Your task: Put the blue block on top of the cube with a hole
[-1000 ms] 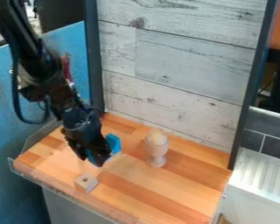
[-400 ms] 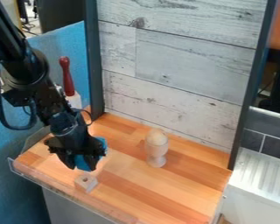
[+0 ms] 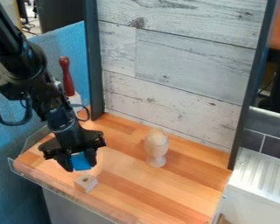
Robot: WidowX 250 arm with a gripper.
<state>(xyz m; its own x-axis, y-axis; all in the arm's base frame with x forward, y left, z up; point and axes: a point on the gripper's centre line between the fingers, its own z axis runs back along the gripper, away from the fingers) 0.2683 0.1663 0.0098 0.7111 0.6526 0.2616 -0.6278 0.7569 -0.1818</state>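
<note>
The view looks down at a slant from higher than the pincer (image 3: 79,163), facing the plank wall (image 3: 183,65) beyond it. It sits at middle range, taking in most of the worktop (image 3: 127,186) around and below the pincer and much of the arm (image 3: 26,72) above it.

Gripper (image 3: 80,166) held blue block (image 3: 81,161) near cube with hole (image 3: 86,184), not touching; egg (image 3: 157,137) sat in upright cup (image 3: 157,155) on wooden counter (image 3: 189,192).
</note>
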